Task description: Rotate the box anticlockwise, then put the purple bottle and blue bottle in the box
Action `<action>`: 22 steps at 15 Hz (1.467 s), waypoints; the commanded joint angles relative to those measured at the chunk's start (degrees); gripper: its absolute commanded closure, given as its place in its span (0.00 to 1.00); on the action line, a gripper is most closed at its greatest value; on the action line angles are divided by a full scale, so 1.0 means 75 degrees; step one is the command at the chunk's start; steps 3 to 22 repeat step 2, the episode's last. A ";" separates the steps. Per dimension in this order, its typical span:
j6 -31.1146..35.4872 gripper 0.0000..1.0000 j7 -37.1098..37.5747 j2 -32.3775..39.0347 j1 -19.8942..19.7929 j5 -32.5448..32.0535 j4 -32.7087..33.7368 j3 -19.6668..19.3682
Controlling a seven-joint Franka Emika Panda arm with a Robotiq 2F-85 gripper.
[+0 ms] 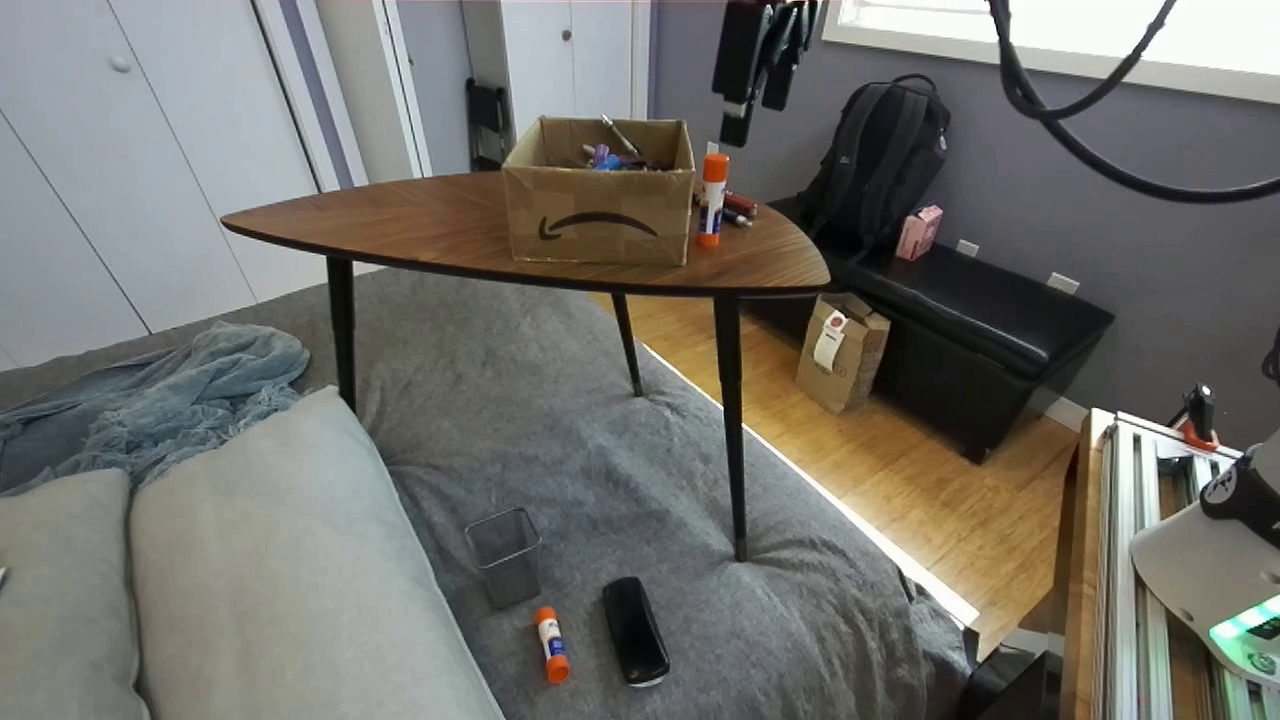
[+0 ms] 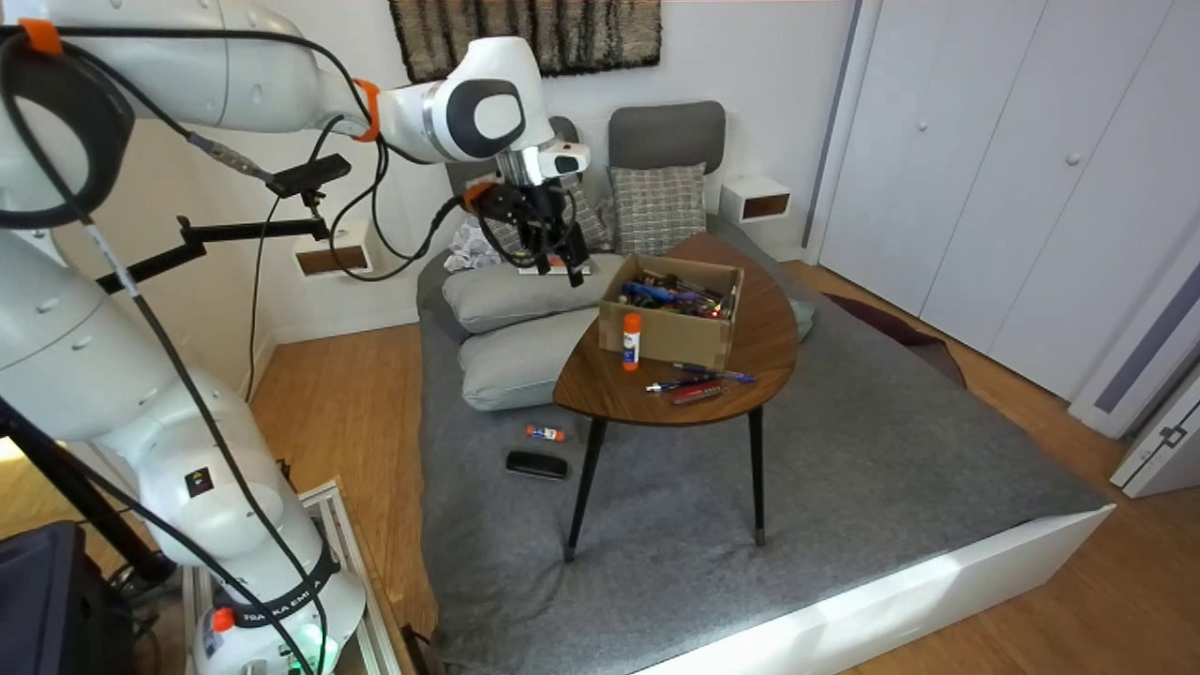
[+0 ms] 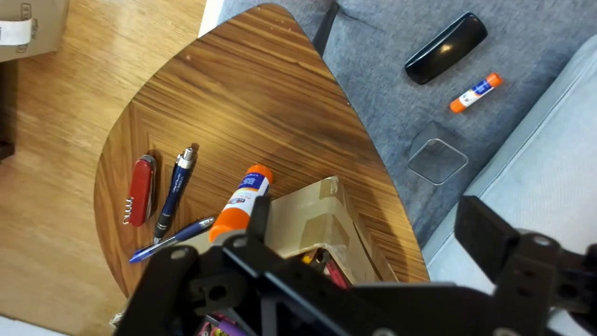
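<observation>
Grey bed [image 2: 891,450], wooden table [image 2: 609,398] standing on it, cardboard box [image 1: 600,200] on top, pretty full. The gripper [image 3: 365,205] is hanging near the box, fingers spread wide. Glue stick [image 2: 631,342] upright right beside it, couple of pens [image 3: 176,186] close by.

Arm [image 2: 267,89] outstretched, wrist [image 2: 506,103] bent downward, fingers [image 3: 482,233] apart

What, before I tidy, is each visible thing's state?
Black two-fingered gripper: open
Brown rectangular cardboard box: open, partly filled
Orange-white glue stick on brown wooden table: capped, upright
Second orange-white glue stick on grey bed: capped, lying
Black oblong case: shut
Square see-through cup: upright
White closet doors: shut
</observation>
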 commanded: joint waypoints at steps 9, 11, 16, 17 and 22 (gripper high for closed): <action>0.0218 0.00 -0.0025 -0.0414 -0.0135 0.0032 -0.0461 0.0048; 0.0218 0.00 -0.0025 -0.0414 -0.0135 0.0032 -0.0461 0.0048; 0.0218 0.00 -0.0025 -0.0414 -0.0135 0.0032 -0.0461 0.0048; 0.0218 0.00 -0.0025 -0.0414 -0.0135 0.0032 -0.0461 0.0048; 0.0218 0.00 -0.0025 -0.0414 -0.0135 0.0032 -0.0461 0.0048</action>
